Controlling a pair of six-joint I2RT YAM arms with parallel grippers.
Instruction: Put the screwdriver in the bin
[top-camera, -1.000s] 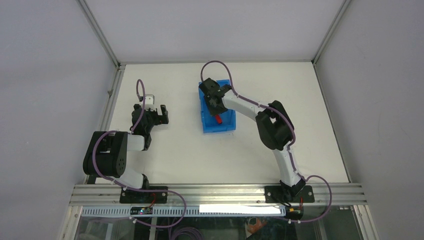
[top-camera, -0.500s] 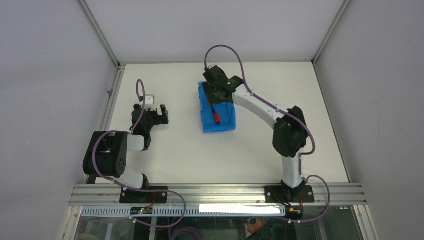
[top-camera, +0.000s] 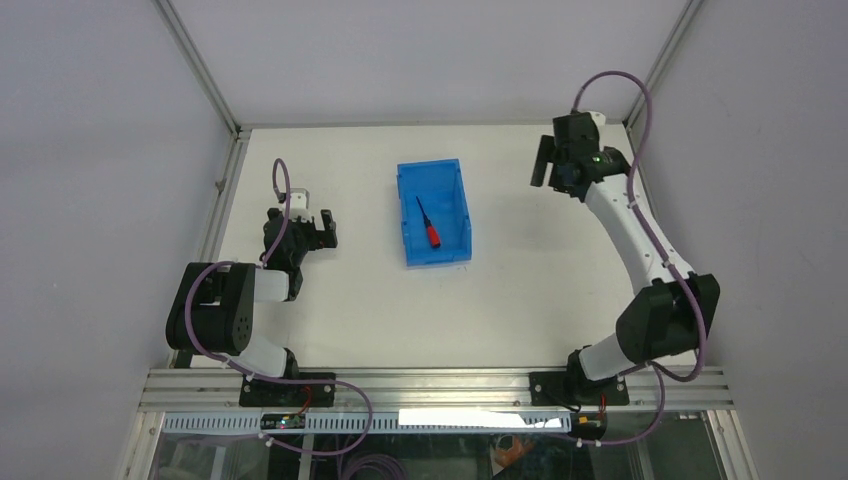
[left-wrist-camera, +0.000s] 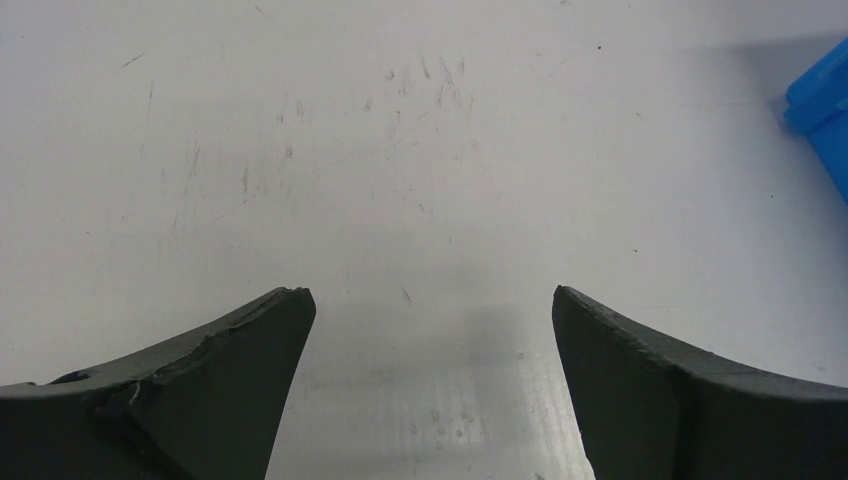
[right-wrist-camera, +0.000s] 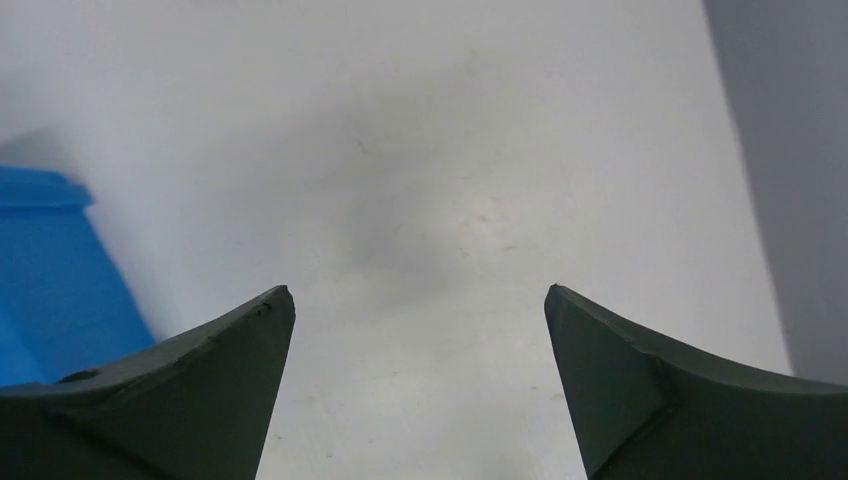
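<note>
The screwdriver (top-camera: 427, 224), red handle and thin black shaft, lies inside the blue bin (top-camera: 459, 184) at the table's middle. My right gripper (top-camera: 548, 162) hangs far to the right of the bin near the back right corner; in its wrist view the gripper (right-wrist-camera: 418, 300) is open over bare table, with the bin's corner (right-wrist-camera: 50, 270) at the left edge. My left gripper (top-camera: 316, 222) rests left of the bin; from its own wrist camera the gripper (left-wrist-camera: 430, 300) is open and empty, the bin's edge (left-wrist-camera: 822, 105) at far right.
Grey enclosure walls border the white table (top-camera: 520, 300) on the left, back and right. An aluminium rail (top-camera: 430, 385) with both arm bases runs along the near edge. The right arm's purple cable (top-camera: 625, 85) loops close to the back right frame post.
My right gripper opened, left the screwdriver lying in the bin, and swung away to the right toward the back right corner. The left arm has not moved.
</note>
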